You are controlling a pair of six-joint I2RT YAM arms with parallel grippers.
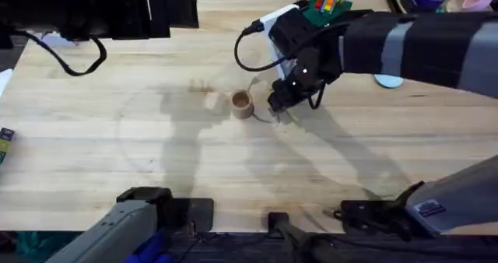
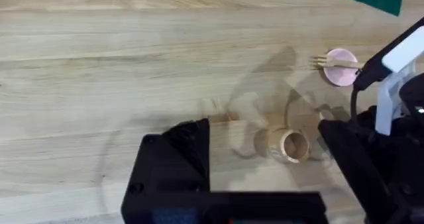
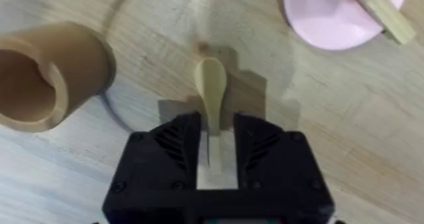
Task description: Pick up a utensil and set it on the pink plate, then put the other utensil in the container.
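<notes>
My right gripper [image 3: 216, 159] sits nearest the lens in the right wrist view: its two black fingers [image 3: 177, 148] stand on either side of the thin handle of the wooden spoon [image 3: 211, 85], not yet pinching it between them, with the oval bowl pointing away from the fingers and lying low over the table [image 3: 318, 118]. The wooden cup [image 3: 46, 75] stands upright just beside the spoon, its open mouth facing the camera — it is near the spoon bowl but not touching it. On the other side of the spoon, further out, the pink plate [image 3: 324, 18] rests flat on the wood with the wooden fork [image 3: 381, 12] lying across it. In the overhead view my right gripper [image 1: 282, 101] reaches in to the middle of the table, immediately right of the cup [image 1: 242, 103]. In the left wrist view the cup [image 2: 288, 145] is seen standing upright, and the pink plate [image 2: 341, 68] beyond it carries the fork [image 2: 334, 63], tines overhanging the rim. My left gripper [image 2: 265, 177] shows one dark finger on each side of that view — spread wide apart, holding nothing.
</notes>
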